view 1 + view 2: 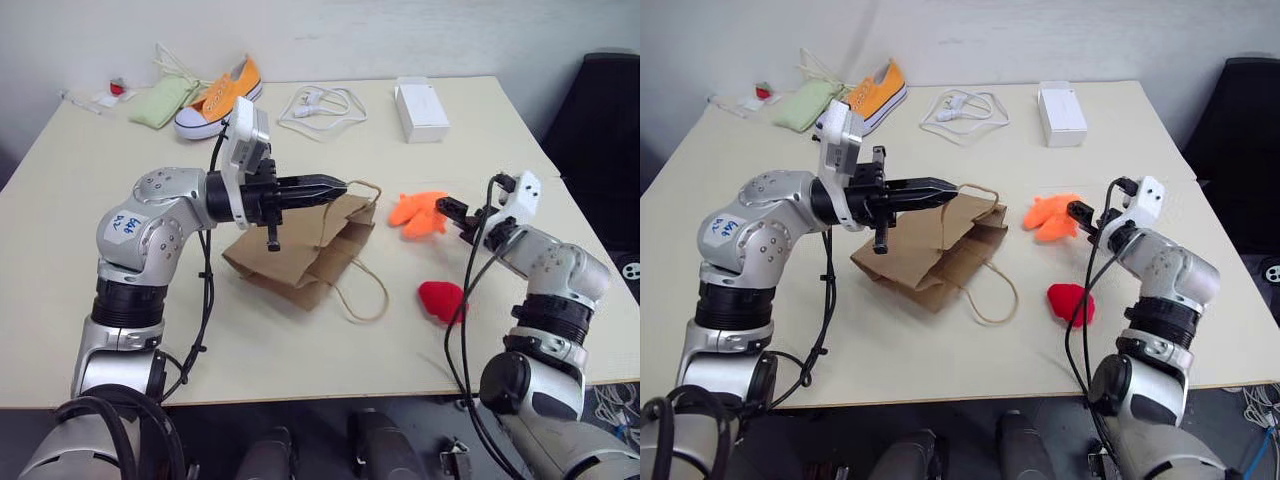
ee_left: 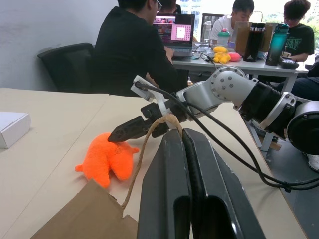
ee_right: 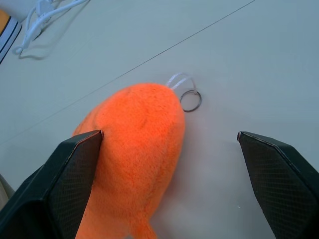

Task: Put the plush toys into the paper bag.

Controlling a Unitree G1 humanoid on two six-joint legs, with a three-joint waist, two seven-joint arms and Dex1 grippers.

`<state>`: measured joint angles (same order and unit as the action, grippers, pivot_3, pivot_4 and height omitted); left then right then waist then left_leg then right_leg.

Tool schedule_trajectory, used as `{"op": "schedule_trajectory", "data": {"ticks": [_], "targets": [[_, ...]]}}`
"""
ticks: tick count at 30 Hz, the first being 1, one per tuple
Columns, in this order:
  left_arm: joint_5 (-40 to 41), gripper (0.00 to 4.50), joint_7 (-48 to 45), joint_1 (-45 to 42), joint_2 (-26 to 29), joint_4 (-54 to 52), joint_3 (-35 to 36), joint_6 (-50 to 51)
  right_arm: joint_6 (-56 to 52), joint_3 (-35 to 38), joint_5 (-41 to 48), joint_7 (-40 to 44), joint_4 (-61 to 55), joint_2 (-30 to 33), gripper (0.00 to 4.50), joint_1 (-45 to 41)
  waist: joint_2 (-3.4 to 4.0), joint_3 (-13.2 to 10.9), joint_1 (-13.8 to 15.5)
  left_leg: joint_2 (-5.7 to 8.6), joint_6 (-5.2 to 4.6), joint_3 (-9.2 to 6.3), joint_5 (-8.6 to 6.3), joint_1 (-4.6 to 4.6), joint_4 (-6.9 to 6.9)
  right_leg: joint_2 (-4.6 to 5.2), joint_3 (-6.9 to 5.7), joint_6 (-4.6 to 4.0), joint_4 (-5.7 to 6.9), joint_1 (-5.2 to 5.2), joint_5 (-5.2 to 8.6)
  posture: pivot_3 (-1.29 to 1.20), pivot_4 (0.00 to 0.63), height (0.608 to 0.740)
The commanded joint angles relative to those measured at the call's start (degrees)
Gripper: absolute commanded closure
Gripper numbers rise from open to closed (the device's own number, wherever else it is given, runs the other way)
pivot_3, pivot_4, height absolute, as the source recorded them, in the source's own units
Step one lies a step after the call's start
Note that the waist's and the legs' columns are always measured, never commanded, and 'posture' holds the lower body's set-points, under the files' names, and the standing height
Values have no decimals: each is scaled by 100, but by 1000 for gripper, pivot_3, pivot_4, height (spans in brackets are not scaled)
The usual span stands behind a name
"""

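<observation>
plush toys right of paper bag (image 1: 300,255)

— Where's the left gripper (image 1: 952,190)?
— Pinched shut on a handle (image 1: 978,188) of the paper bag (image 1: 930,255).
— And the toys?
— The orange toy (image 1: 1052,216) lies just beside the right gripper (image 1: 1077,212); the red toy (image 1: 1070,303) is nearer the table (image 1: 940,340) edge.

Office room with a pale wall

A beige tabletop (image 1: 90,260) is filling the frame under a white wall (image 1: 400,30); a black chair (image 1: 600,110) is standing at right; people are sitting at a desk (image 2: 234,62) behind.
</observation>
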<state>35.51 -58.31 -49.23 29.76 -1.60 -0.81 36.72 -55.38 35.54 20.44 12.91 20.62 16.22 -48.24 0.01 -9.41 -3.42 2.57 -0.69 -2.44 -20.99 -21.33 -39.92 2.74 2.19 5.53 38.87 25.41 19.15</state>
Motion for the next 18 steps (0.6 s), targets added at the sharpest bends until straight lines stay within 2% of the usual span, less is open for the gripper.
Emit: {"op": "schedule_trajectory", "data": {"ticks": [1,3,7,13,14,16,18], "targets": [[-9,4500,22,-112,48,-142,112,-67,682,-235,-45,-181,508,-39,445,-144,0,0,-3,0,0,0,0,0,0,0,0,0,0,0,0,0,150,740],[-7,4500,33,-90,64,-169,122,-55,871,-332,-56,-282,631,-15,930,-115,0,0,1,0,0,-2,0,0,-2,0,0,0,0,0,0,0,150,740],[-15,4500,45,-29,100,-210,125,-53,687,-166,485,-283,389,-103,2318,-46,0,0,-1,0,0,-3,0,0,-7,0,0,0,0,-3,0,0,150,740],[-30,4500,68,-57,95,-154,107,-65,-206,-517,1453,268,-1538,20,4331,525,2,-1,8,-2,0,-5,0,-2,-7,0,-1,0,0,-2,0,0,150,740],[-29,4500,70,-61,95,-149,108,-63,-351,-569,1580,327,-1816,74,4491,624,2,-1,12,-2,0,-7,0,-5,-5,0,-2,0,-1,0,0,0,150,740],[-14,4500,70,-66,96,-140,117,-51,-584,-1017,1637,629,-2659,477,4491,1057,7,-4,37,-3,0,-10,0,-9,-6,0,-4,0,-3,1,0,0,150,740],[-4,4500,48,-70,83,-132,103,-58,-1052,-1466,2151,1035,-3796,826,4491,1433,7,-4,72,-2,0,-17,-1,-13,-7,1,-6,0,-8,2,0,0,150,740]]}}
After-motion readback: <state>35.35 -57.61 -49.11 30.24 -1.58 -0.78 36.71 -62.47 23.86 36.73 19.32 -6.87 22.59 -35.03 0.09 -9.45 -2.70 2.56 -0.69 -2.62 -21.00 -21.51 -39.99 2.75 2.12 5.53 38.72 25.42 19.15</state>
